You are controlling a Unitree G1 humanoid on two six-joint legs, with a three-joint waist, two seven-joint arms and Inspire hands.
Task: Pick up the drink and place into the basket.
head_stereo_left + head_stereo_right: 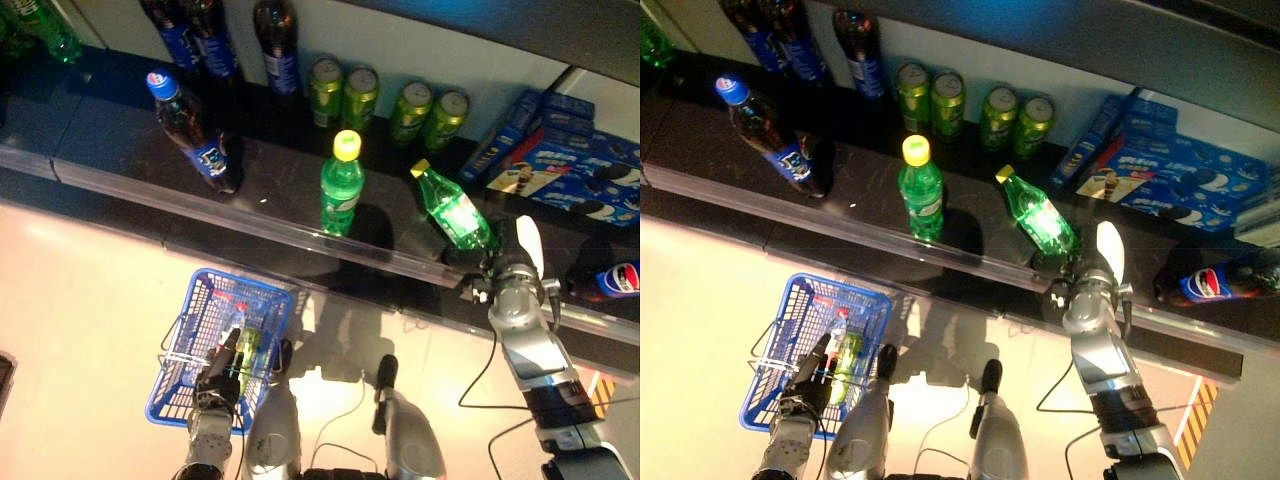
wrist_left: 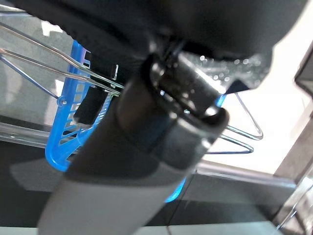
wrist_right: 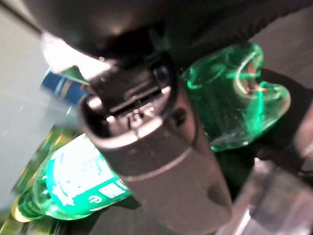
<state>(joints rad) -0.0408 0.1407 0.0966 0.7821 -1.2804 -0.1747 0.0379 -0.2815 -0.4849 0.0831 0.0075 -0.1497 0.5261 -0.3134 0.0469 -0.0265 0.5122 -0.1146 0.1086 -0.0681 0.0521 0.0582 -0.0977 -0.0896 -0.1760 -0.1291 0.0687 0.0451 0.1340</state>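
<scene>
Gripping the tilted green bottle, the right hand curls its fingers around it; the left hand clasps the basket handle.

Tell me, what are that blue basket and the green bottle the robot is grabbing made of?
The blue basket looks like moulded plastic lattice, matte, with thin bright wire handles, probably metal. The tilted green bottle under the right hand looks like clear glossy plastic: light glows through it and its lobed base shows in the wrist view.

Eyes: head-high, looking down; both share shelf and basket.
Wrists: pressed close, left on basket, right on green bottle.
</scene>
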